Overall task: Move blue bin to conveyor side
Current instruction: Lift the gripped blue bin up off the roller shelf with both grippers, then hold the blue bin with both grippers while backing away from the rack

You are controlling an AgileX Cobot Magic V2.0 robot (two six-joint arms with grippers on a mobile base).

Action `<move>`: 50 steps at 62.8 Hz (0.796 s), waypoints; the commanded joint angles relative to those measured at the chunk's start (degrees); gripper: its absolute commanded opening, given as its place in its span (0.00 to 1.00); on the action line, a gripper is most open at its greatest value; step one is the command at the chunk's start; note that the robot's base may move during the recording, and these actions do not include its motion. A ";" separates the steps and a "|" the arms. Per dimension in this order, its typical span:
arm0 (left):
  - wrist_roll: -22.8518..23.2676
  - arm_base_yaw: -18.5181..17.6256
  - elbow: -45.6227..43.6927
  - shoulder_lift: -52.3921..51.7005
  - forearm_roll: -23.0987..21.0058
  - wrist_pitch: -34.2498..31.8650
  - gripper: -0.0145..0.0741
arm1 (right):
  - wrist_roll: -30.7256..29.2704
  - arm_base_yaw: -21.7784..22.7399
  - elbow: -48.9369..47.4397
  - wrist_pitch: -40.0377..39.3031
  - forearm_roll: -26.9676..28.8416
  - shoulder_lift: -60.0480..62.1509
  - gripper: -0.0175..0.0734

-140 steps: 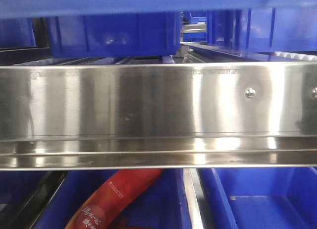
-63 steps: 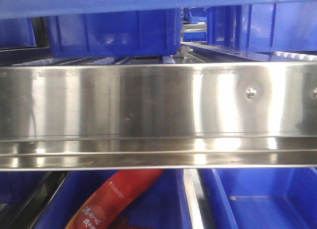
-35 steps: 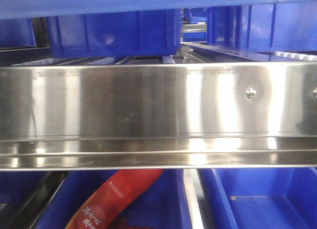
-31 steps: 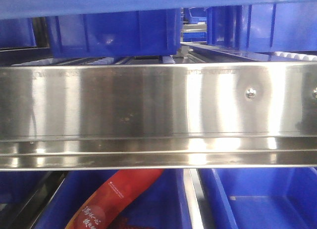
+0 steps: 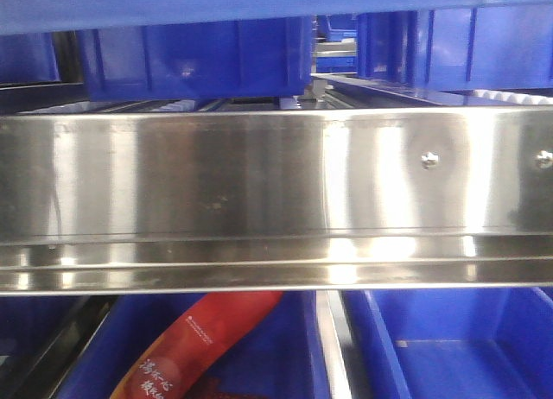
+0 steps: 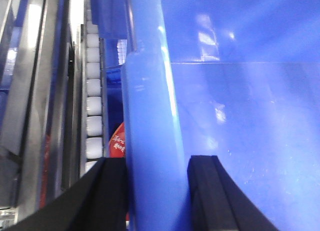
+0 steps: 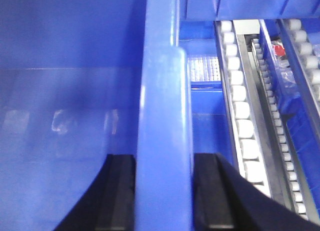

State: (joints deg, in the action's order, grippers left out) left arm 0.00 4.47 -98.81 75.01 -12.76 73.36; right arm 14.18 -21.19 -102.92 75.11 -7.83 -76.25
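Glossy blue bin [image 6: 150, 116] over the stainless-steel roller rack [image 5: 259, 183], left gripper [image 6: 157, 166] jaws clamped on its thick rim, right gripper [image 7: 165, 163] jaws clamped on the rim likewise, white rollers [image 7: 240, 106] just beside, red packet [image 5: 207, 338] in a lower blue crate [image 5: 289, 356].

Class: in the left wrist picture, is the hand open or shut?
Shut: the left hand has a black finger tight against each side of the blue bin's rim.
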 commanded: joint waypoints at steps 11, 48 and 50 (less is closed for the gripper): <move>-0.77 -0.33 -0.85 -1.37 -1.99 -4.21 0.14 | -0.26 -0.02 -0.85 -5.15 -0.93 1.54 0.11; -0.77 -0.33 -0.85 -1.37 -1.99 -4.21 0.14 | -0.26 -0.02 -0.85 -5.15 -0.93 1.54 0.11; -0.77 -0.33 -0.85 -1.37 -1.99 -4.21 0.14 | -0.26 -0.02 -0.85 -5.15 -0.93 1.54 0.11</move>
State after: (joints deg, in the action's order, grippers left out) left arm 0.00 4.47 -98.81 75.01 -12.63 73.36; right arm 14.18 -21.19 -102.92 75.11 -7.62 -76.25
